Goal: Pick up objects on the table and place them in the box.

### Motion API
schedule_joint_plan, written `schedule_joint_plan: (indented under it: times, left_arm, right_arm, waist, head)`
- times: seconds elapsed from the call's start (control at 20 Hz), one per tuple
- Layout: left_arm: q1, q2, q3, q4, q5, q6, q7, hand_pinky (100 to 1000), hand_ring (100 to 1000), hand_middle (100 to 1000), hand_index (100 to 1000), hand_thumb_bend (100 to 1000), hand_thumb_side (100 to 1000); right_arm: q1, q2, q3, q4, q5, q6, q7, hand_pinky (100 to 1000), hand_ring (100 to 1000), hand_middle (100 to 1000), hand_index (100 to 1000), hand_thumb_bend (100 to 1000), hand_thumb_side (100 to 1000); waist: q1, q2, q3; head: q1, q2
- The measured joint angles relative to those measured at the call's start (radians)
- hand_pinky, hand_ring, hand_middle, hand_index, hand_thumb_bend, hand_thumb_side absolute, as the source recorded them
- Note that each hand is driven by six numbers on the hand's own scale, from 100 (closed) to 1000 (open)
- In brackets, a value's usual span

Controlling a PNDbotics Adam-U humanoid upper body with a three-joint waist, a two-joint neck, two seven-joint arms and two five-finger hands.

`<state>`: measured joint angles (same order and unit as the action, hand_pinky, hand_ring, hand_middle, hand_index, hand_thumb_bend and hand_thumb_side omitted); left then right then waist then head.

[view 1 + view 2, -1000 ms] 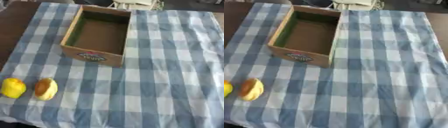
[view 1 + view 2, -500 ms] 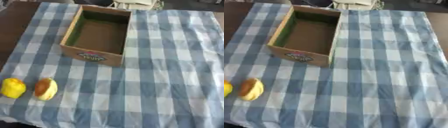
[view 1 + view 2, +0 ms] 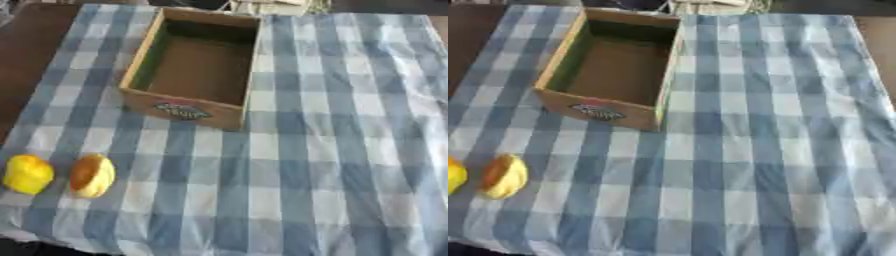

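An open cardboard box (image 3: pixel 184 111) stands on the blue checked cloth toward the far left, and nothing lies inside it. A yellow fruit (image 3: pixel 26 174) lies near the cloth's front left corner. Right beside it lies a yellow object with an orange-brown patch (image 3: pixel 92 175). Neither of my hands shows in either view.
The blue and white checked cloth (image 3: pixel 332 150) covers the table, with bare dark wood (image 3: pixel 31 55) showing along its left side. Some pale objects (image 3: pixel 271 6) sit past the far edge, behind the box.
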<state>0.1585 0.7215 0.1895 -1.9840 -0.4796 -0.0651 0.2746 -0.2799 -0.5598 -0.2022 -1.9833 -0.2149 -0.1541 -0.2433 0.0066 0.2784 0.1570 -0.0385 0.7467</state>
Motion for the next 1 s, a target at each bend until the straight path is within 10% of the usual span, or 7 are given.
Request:
schedule_joint_plan:
  times: [0.45,1.0]
  left_arm:
    - [0.047,0.157,-0.002,0.000,-0.030,-0.003,-0.457,967,917,852,936,753,145]
    - [0.006,0.249,-0.090,-0.001,-0.039,0.088,-0.645,943,901,847,945,573,100]
  right_arm:
    - [0.008,-0.010,0.000,0.000,0.003,0.001,0.000,763,777,575,719,100,560]
    - [0.007,-0.011,0.006,0.000,0.003,0.006,0.005,763,777,575,719,100,565]
  waist:
    - [0.010,-0.005,0.022]
    - [0.016,-0.009,0.004]
  head:
    - [-0.026,0.009]
    - [-0.018,0.017]
